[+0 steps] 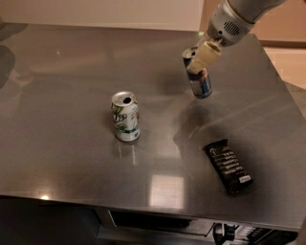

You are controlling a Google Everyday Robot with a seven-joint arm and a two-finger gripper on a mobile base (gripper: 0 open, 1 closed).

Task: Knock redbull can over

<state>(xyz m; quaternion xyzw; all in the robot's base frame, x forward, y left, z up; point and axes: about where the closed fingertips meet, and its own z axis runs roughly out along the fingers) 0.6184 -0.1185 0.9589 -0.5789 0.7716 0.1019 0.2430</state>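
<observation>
Gripper is held against the top of the redbull can; it is closed on the can. Can is noted held in the gripper, tilted, base off the table. Lifting is judged underway, since the can is no longer standing on the table.

Steel table: soda can, bar, redbull can at end effector.

You are looking at what reads as an office break area or kitchenette: a brushed steel desk before a pale wall, carrying a soda can and a wrapped snack bar, with a redbull can held above it. Your end effector hangs at the redbull can's top, right of centre.
</observation>
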